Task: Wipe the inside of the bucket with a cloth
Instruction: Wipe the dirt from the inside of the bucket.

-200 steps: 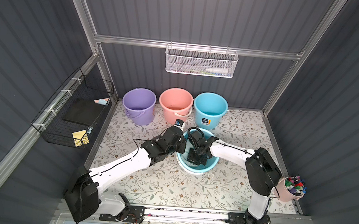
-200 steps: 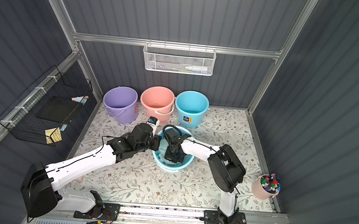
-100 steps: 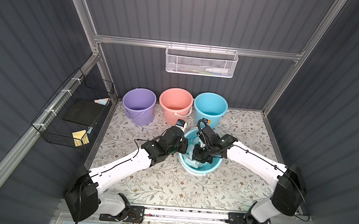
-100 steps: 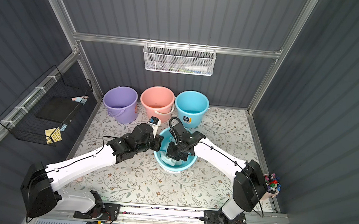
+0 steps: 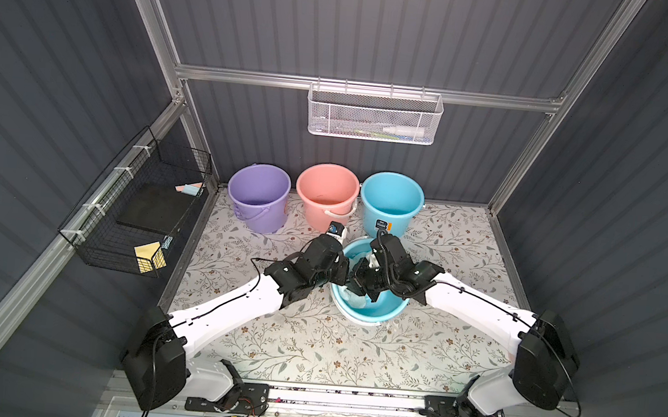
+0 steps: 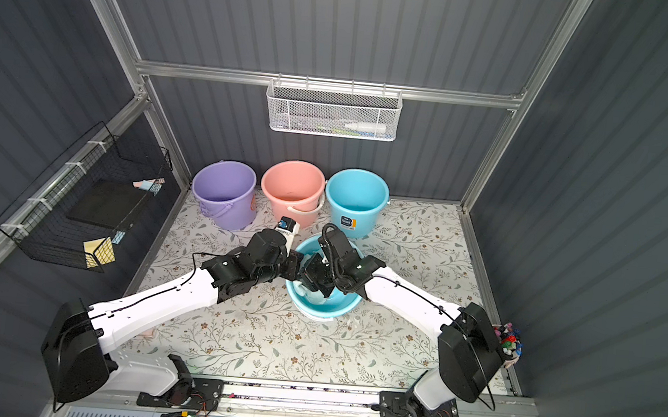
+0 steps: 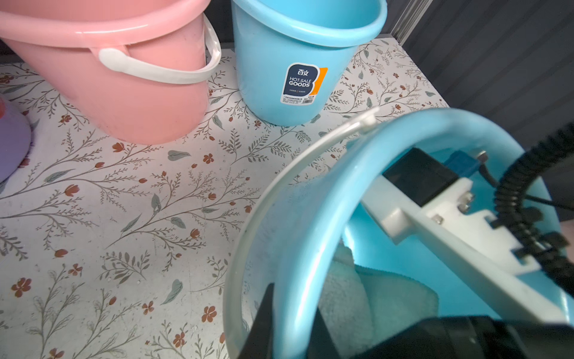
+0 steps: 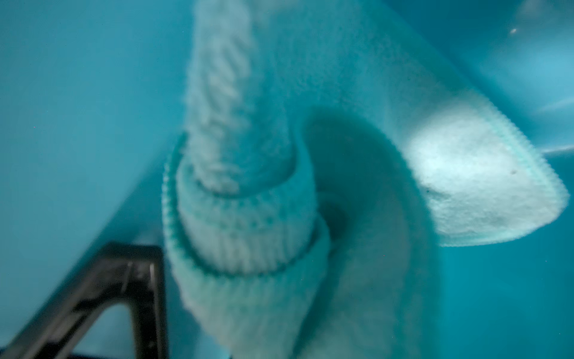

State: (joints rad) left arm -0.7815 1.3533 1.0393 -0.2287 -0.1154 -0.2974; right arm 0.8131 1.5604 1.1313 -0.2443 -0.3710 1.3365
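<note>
Centre of floral table (image 5: 303, 340): blue bucket (image 5: 381, 312) tilted, left gripper (image 7: 293, 323) pinching its left rim. Right gripper (image 5: 359, 285) reaches inside, jaws pressed together on the cloth (image 8: 248, 217), which sits rumpled against the bucket's inner wall, left side; one black finger (image 8: 149, 295) shows beside it.

Front blue bucket (image 6: 340, 307), pale cloth (image 6: 310, 298) inside

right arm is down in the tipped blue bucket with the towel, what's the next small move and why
Probably slide the right gripper sideways along the inner wall of the tilted sky-blue plastic bucket, pressing the rumpled pale aqua terry cloth against it. The cloth sits bunched in its shut jaws, bare wall shows beside it, and the left gripper clamps the rim steady.
</note>
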